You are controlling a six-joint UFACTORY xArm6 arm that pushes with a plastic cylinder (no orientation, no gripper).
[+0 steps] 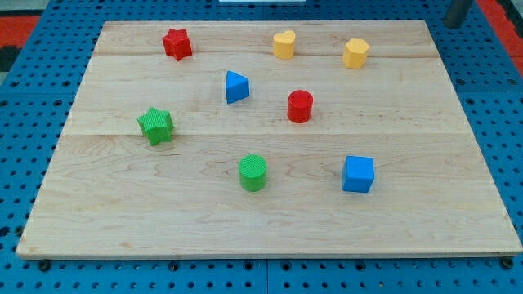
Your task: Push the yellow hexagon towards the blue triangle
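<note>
The yellow hexagon (355, 52) sits near the view's top, right of centre, on the wooden board (441, 212). The blue triangle (236, 86) lies below and to the left of it, well apart. A yellow heart-shaped block (283, 44) stands between them along the top. My tip (452, 24) shows at the view's top right corner, just off the board's corner, up and to the right of the yellow hexagon and not touching any block.
A red star (176, 43) is at the top left. A red cylinder (300, 106) is right of the blue triangle. A green star (155, 125), a green cylinder (252, 172) and a blue cube (358, 174) lie lower down. Blue pegboard surrounds the board.
</note>
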